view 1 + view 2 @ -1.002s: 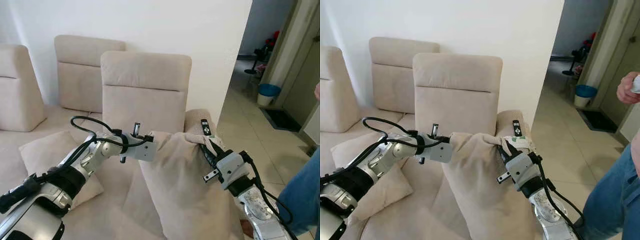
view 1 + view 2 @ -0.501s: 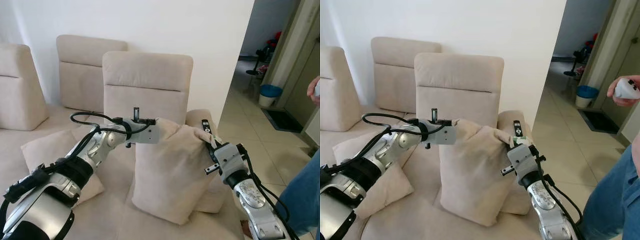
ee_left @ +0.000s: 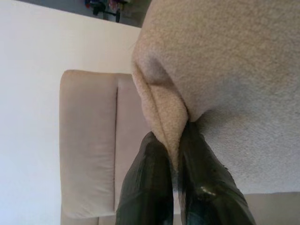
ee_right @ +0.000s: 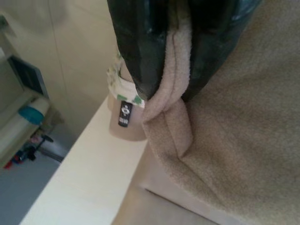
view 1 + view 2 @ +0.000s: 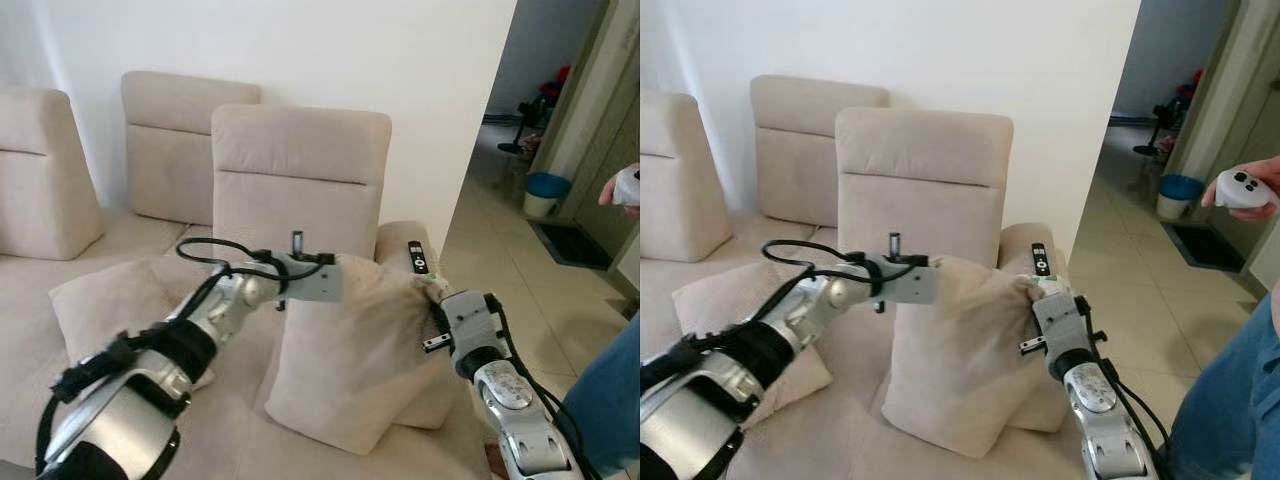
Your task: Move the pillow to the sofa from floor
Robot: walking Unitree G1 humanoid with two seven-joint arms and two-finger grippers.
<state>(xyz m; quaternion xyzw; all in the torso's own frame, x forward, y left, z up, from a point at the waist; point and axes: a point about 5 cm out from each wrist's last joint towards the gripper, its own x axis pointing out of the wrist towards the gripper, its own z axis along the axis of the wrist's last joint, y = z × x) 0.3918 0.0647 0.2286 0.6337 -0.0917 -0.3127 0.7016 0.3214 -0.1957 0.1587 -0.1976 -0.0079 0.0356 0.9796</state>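
Beige pillow (image 5: 345,360) stands on sofa (image 5: 300,160); left end effector (image 3: 174,157) and right end effector (image 4: 180,51) pinch its corners.

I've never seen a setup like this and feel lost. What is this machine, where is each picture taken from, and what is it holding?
It is a humanoid robot with two silver arms. Two pictures come from cameras on its head, looking down at a beige sofa. The other two come from cameras on its wrists, looking along the black fingers. The left gripper and the right gripper each pinch an upper corner of a beige pillow standing on the seat. Another cushion lies to the left, a remote control sits on the armrest, and a person's hand holds a controller.
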